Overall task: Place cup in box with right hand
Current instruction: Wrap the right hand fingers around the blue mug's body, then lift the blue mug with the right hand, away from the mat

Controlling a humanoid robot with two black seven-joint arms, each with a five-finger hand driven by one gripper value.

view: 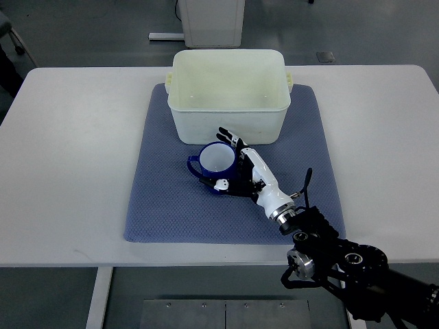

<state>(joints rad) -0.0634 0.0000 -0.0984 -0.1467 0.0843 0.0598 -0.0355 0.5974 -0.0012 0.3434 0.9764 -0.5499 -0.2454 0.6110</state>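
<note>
A blue cup (215,161) with a white inside stands upright on the blue-grey mat (164,205), its handle pointing left. Just behind it sits the cream plastic box (228,96), with nothing visible inside. My right hand (233,164) reaches in from the lower right. Its fingers are still open, reaching past the right side of the cup and its thumb lies along the cup's near side. The cup still rests on the mat. The left arm does not show.
The mat lies in the middle of a white table (68,151). A white cabinet base (210,20) stands on the floor beyond the table's far edge. My right forearm and its black joints (329,257) hang over the near table edge.
</note>
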